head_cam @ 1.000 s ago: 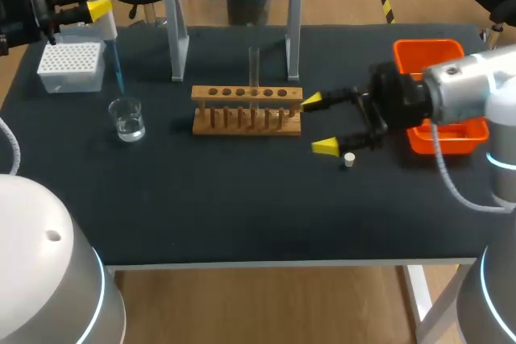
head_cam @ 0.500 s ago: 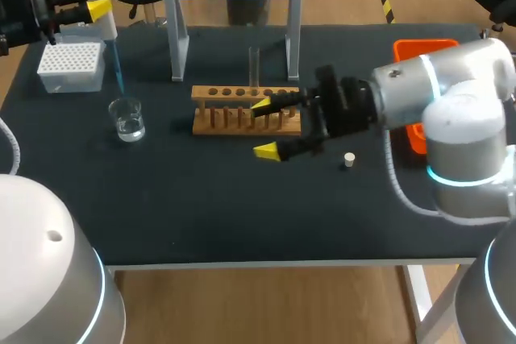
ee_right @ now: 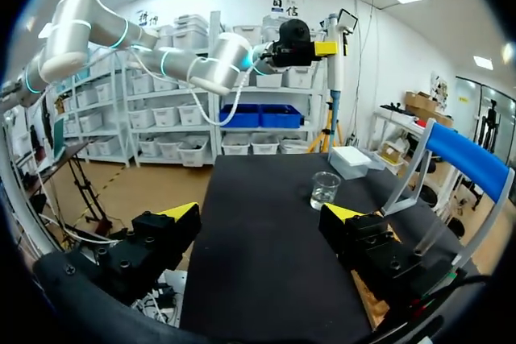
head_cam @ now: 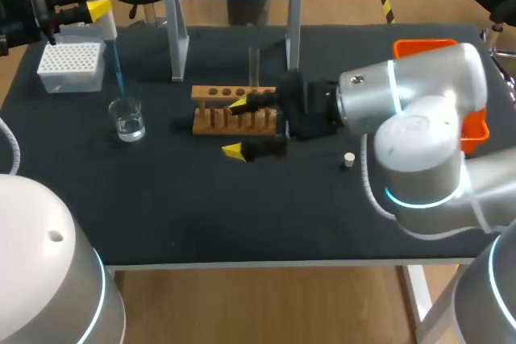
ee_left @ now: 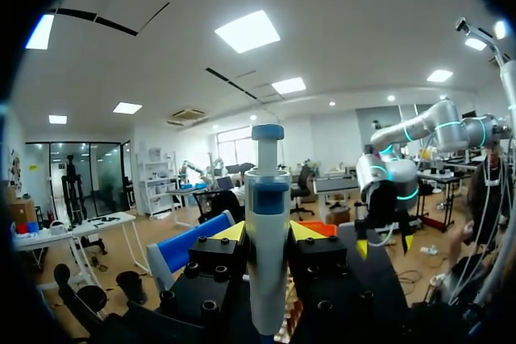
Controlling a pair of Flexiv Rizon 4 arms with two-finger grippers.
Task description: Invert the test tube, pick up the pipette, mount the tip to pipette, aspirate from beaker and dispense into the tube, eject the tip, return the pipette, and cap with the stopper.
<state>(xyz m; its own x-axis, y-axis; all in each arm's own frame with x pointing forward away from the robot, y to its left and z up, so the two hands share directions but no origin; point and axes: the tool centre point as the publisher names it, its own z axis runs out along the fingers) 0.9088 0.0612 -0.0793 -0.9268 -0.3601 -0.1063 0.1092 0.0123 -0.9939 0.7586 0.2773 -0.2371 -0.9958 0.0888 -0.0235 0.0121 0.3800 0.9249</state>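
Right tool (head_cam: 236, 128) — spread — at the rack's (head_cam: 214, 118) side facing the table's (head_cam: 242, 215) near edge, upright tube (head_cam: 254, 66) just past its far finger; left tool (head_cam: 96, 7) pinches the pipette (head_cam: 105, 26).

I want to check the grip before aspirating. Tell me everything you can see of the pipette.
The pipette has a white barrel with a blue cap and a blue band, and looks like plastic. It stands upright, clamped from both sides between the fingers of the left gripper. A thin bluish tip is mounted on its lower end and points down near the beaker. Its end seems to stop above the rim, not in the water.
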